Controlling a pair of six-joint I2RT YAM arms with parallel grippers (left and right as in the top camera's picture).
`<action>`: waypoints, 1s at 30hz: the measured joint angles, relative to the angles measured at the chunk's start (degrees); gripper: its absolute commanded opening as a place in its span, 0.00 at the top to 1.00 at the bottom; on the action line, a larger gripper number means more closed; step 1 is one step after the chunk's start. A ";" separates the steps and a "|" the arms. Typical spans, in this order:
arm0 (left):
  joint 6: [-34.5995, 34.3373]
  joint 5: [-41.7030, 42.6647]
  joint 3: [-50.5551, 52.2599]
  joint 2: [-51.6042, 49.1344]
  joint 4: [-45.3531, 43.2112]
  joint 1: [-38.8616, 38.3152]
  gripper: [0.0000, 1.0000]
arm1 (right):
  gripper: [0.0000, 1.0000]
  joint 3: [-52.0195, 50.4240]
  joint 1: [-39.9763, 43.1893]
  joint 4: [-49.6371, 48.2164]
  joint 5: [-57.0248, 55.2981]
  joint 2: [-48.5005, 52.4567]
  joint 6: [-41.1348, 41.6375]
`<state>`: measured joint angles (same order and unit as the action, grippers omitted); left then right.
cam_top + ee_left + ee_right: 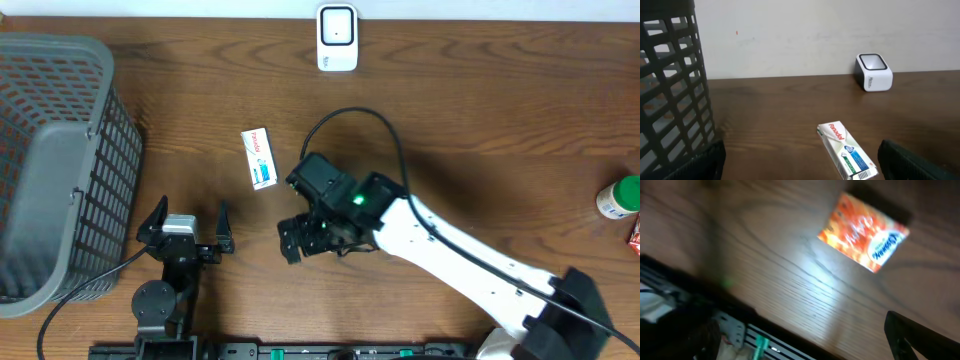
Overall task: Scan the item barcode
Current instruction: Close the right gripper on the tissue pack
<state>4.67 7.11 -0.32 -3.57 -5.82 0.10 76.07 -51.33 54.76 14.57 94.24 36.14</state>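
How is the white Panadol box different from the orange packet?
The Panadol box is white with red lettering; the orange packet is bright orange with a pale logo. The box looks long and narrow; the packet looks wider and shiny. Both lie flat on the brown table, with nothing holding them.

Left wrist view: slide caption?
Panadol box lies flat on the table, scanner behind it, basket at left.

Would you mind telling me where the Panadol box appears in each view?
Overhead: Panadol box just left of centre.
Left wrist: it lies low in the picture, slightly right of middle.
Right wrist: not in it.
Shared landmark: white scanner, far edge, overhead and left wrist.
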 measured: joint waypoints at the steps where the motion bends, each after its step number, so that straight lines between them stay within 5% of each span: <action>1: 0.00 0.00 0.00 0.00 0.00 0.00 0.04 | 0.01 0.00 0.00 -0.44 -0.04 -0.26 0.00; 14: 0.00 0.00 0.00 0.00 0.00 0.00 0.04 | 0.01 -0.04 4.02 0.92 -1.92 9.35 17.44; 30: 0.00 0.00 0.00 0.00 0.00 0.00 0.04 | 0.01 -0.13 4.33 -4.55 -3.78 11.04 28.11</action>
<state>4.67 7.11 -0.32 -3.57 -5.82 0.10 75.94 -47.00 50.22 10.79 105.27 64.25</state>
